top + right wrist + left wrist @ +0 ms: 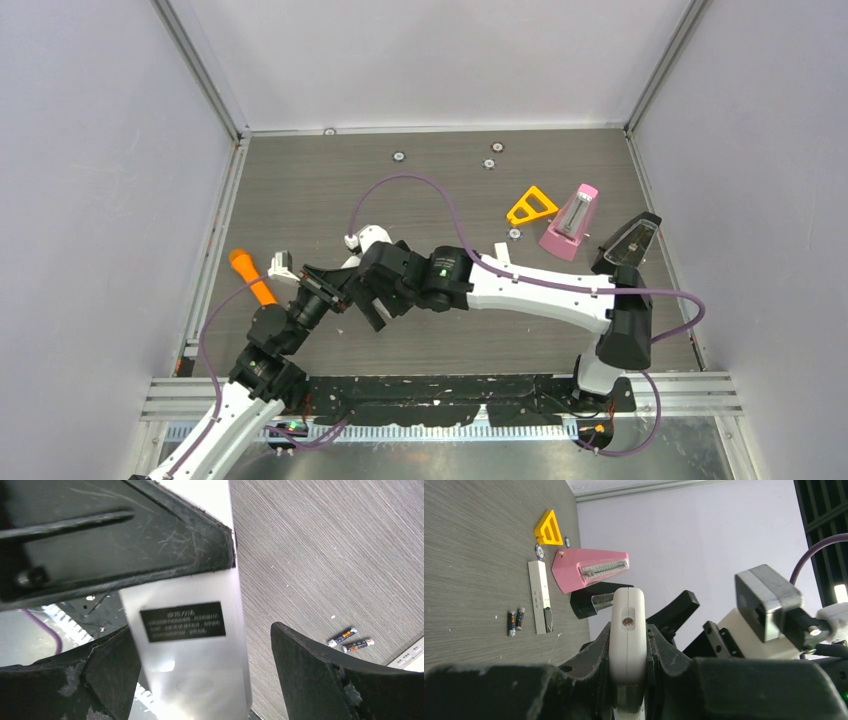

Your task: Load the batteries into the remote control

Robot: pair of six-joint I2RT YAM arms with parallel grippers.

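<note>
- Two batteries (342,636) lie side by side on the counter (310,555), apart from both grippers;
- left gripper (628,642) clamps the white remote (626,615) by its front and back;
- right gripper (215,670) gapes wide around it, holding nothing.

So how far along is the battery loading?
Early. Done: left gripper has the remote clamped, clear of the table. In hand: right gripper, open, straddles it. Remaining: two batteries lie loose on the table beside a second remote; none visibly loaded.

Left fingers (591,660) clamped — right fingers (320,675) wide apart
</note>
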